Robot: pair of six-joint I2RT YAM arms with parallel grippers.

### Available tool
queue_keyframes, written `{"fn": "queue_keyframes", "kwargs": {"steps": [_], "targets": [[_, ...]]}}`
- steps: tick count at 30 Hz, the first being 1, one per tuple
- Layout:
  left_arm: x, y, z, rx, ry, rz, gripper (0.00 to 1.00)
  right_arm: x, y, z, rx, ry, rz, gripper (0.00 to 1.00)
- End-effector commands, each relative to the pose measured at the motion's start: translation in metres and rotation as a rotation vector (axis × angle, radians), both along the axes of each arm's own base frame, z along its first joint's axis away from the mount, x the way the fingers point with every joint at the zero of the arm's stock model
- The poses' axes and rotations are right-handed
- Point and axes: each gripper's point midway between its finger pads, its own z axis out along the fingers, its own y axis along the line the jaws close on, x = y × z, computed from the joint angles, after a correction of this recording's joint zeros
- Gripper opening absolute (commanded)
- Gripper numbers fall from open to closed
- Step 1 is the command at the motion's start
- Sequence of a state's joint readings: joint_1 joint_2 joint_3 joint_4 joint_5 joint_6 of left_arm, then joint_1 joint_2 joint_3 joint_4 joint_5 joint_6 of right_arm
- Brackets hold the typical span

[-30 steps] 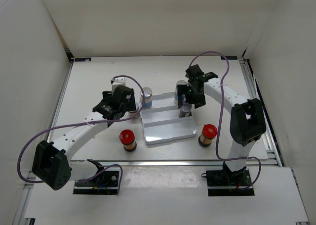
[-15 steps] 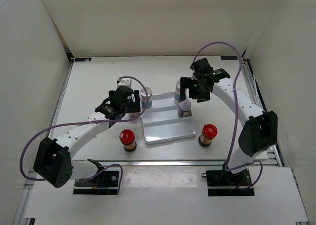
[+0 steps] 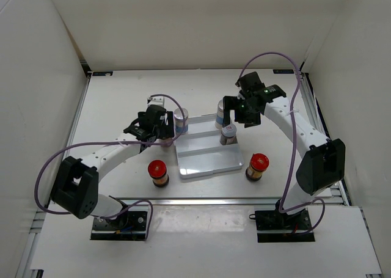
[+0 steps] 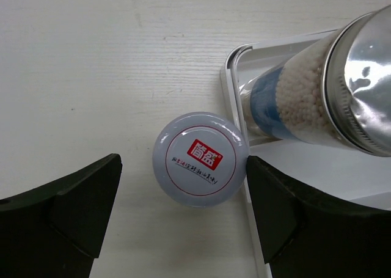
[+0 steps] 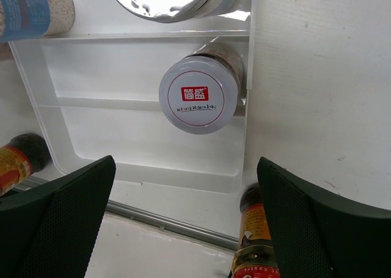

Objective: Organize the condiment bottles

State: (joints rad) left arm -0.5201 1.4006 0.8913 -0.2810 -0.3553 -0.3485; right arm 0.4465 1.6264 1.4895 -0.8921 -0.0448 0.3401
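Observation:
A white ridged tray [image 3: 208, 162] holds two tall white bottles [image 3: 181, 120] [image 3: 223, 114] at its back and a short white-lidded jar [image 3: 228, 133] at its right. My right gripper [image 3: 235, 114] is open above that jar [image 5: 200, 95], clear of it. The other short jar [image 4: 200, 166] stands on the table against the tray's left rim [image 4: 231, 82]. My left gripper [image 3: 160, 131] is open and straddles this jar, whose lid is close to the right finger [image 4: 287, 217]. Two red-capped bottles [image 3: 157, 171] [image 3: 257, 165] stand on the table in front.
White walls enclose the table on three sides. In the left wrist view a tall bottle [image 4: 324, 88] stands in the tray's corner next to the short jar. In the right wrist view a red-capped bottle [image 5: 259, 253] stands just past the tray's front right corner.
My right gripper has risen off the short jar in the tray, which stays there. My left gripper has shifted a little right over the jar beside the tray.

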Motion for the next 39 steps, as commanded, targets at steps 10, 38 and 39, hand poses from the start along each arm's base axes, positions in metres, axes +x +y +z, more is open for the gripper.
{"fn": "queue_keyframes", "kwargs": {"steps": [10, 38, 39], "targets": [[0.002, -0.031, -0.001, -0.066, -0.012, -0.193, 0.69, -0.011, 0.002, 0.012, 0.03, -0.011, 0.028, 1.0], [-0.023, -0.067, 0.128, -0.218, -0.242, -0.283, 0.11, -0.018, -0.006, -0.019, -0.005, 0.038, -0.019, 1.0], [-0.021, -0.072, 0.126, -0.224, -0.237, -0.295, 0.11, -0.02, -0.008, -0.019, -0.008, 0.036, -0.031, 1.0]]}}
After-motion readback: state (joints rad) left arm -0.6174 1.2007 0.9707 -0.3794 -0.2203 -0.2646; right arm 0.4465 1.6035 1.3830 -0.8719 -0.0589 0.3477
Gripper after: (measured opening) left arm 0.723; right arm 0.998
